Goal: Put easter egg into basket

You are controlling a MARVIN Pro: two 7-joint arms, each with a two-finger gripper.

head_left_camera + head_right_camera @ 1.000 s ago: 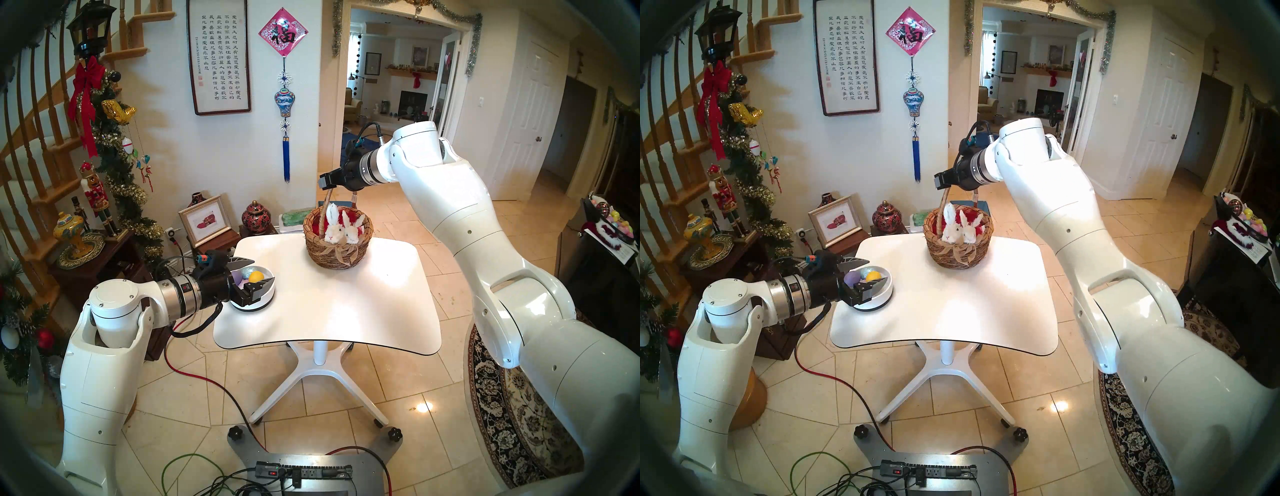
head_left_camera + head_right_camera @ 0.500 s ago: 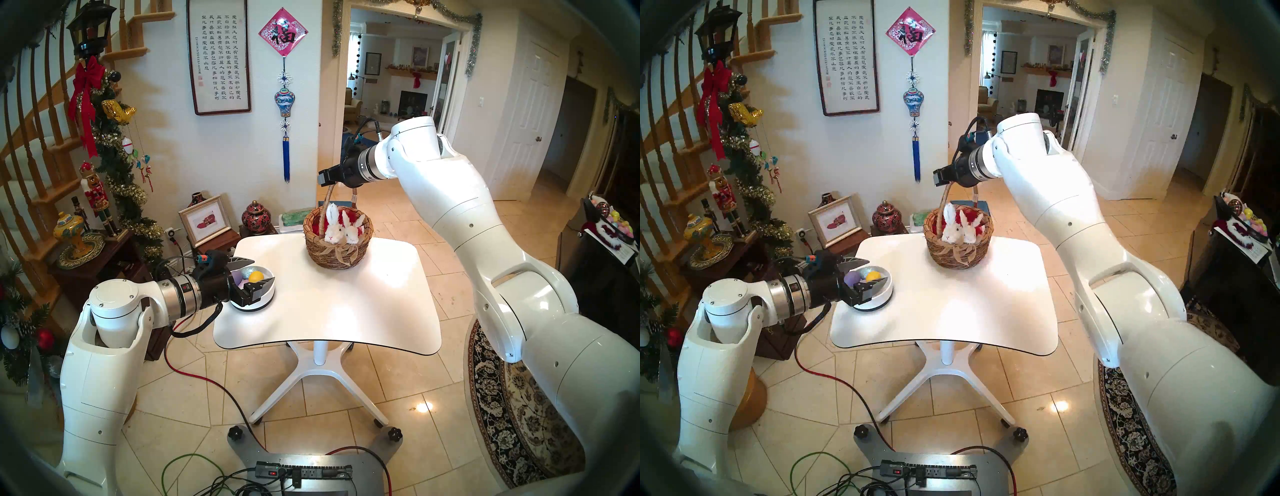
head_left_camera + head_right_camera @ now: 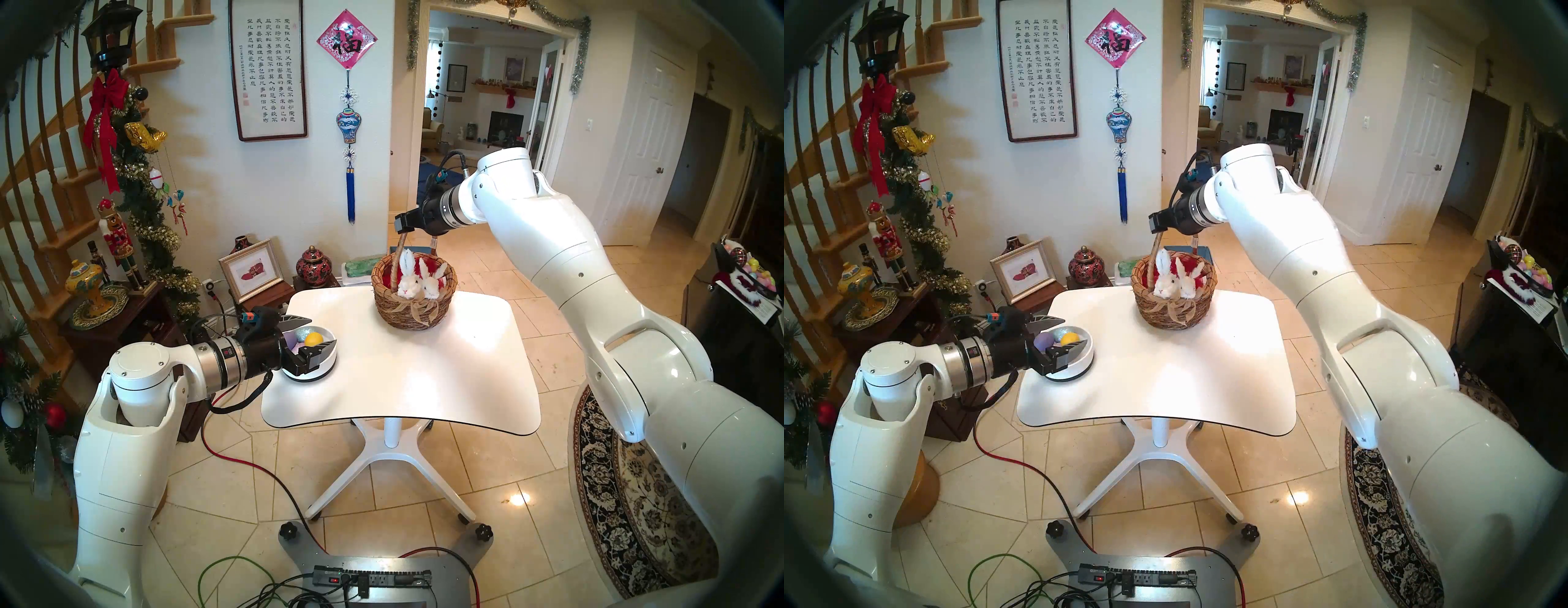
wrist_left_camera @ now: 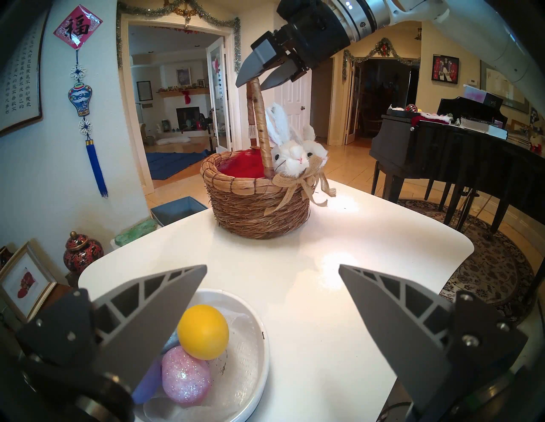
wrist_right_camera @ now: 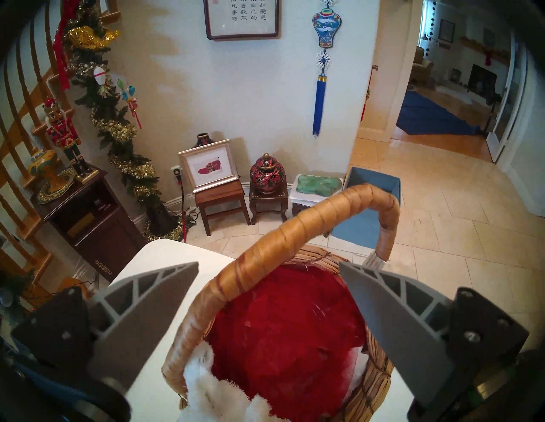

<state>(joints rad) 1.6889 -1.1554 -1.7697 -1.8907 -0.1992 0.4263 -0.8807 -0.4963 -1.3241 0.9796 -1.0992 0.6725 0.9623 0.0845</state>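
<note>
Table [image 3: 403,382] white, pedestal base, centre of head view. Basket [image 3: 413,310] sits on it at 12 o'clock from table centre, near the far edge: brown wicker, red lining, two white bunnies [image 3: 420,282] and a tan bow [image 3: 420,308] on the near rim, upright. Handle [image 5: 295,235] arches up from the rim.

Right gripper [image 4: 259,77] hangs over the handle top, fingers spread, one on each side of the arch; in the right wrist view the handle runs between them with a gap on both sides, nothing pinched. Whether a finger brushes the handle can't tell.

Bowl [image 4: 256,368] white, shallow, at 9 o'clock on the table by the left edge, well apart from the basket. Left gripper [image 4: 272,290] just above the bowl's near side, fingers spread wide, holding nothing.

Eggs in the bowl, none in the basket: yellow egg [image 4: 203,331] at the bowl's 12, glitter pink egg [image 4: 185,374] touching it at 6, purple egg [image 3: 1043,341] partly hidden under the left finger, silver-blue egg [image 3: 303,334] behind at 11
</note>
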